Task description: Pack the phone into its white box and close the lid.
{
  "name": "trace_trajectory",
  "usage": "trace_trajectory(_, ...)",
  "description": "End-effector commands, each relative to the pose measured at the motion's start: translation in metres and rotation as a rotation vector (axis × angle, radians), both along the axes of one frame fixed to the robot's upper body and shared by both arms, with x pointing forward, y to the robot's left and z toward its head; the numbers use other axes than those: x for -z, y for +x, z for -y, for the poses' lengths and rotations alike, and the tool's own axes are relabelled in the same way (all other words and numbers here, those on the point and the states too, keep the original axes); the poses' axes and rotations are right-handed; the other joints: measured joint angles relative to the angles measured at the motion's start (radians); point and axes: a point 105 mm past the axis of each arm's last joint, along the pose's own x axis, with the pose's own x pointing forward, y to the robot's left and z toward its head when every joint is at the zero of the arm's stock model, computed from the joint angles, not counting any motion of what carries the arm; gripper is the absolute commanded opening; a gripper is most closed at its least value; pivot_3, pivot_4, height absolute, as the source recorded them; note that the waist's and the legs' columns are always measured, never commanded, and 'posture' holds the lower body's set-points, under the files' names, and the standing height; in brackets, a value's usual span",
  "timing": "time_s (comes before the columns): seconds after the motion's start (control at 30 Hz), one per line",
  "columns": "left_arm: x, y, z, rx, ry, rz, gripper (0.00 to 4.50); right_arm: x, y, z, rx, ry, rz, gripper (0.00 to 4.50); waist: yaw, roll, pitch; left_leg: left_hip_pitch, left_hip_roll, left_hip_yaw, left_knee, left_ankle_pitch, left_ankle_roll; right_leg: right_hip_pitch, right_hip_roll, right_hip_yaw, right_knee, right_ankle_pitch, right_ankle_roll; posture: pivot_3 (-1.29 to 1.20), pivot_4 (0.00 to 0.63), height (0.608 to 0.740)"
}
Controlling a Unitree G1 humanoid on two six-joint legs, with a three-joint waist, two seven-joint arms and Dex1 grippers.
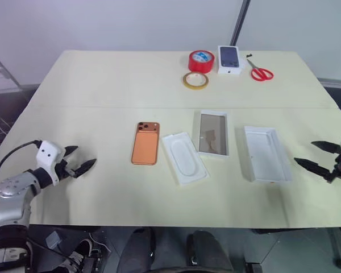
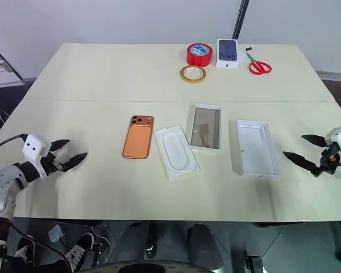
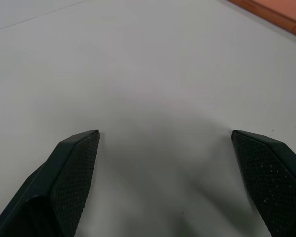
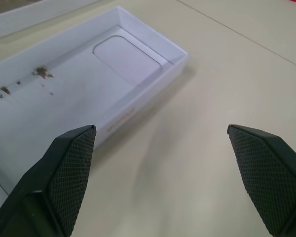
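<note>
Both pincers, left pincer (image 1: 77, 160) and right pincer (image 1: 318, 155), hang released and empty at the table's (image 1: 102, 85) flanks, phone (image 1: 145, 143) lying untouched beside its open white box (image 1: 266, 153), ready for packing.

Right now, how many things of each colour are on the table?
Orange: 1, the phone
White: 4, tray insert, shiny-bottomed box part, empty box part, small carton
Red: 2, red tape roll, scissors
Yellow: 1, yellow tape roll
Total: 8
</note>
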Motion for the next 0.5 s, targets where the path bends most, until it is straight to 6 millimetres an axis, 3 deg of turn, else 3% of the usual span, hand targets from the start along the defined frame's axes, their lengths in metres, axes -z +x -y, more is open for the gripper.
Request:
trace_trajectory(0.03,-0.016,0.004,0.000,0.013,0.016,0.056,4.50,-0.017,0.005,0.002,0.003,-0.027,0.062,4.46,0.000,0.000,0.000,0.000,0.000,0.000,0.000,0.000,0.000,0.000,0.000,0.000,0.000,0.000,0.000,0.00,0.150,0.740)
trace_trajectory(0.17,-0.018,0.004,0.010,0.073,0.072,0.072,4.50,-0.019,0.013,-0.012,-0.034,0.002,0.081,4.46,-0.002,0.001,0.000,0.000,0.000,0.000,0.000,0.000,0.000,-0.001,0.000,0.000,0.000,0.000,0.000,0.00,0.150,0.740)
trace_trajectory(0.5,-0.032,0.005,0.020,0.127,0.054,0.153,4.50,-0.017,0.015,-0.022,-0.053,0.006,0.074,4.46,0.001,0.001,0.000,-0.001,-0.001,0.000,-0.001,0.000,0.000,-0.001,-0.001,0.000,0.000,0.000,0.000,0.00,0.150,0.740)
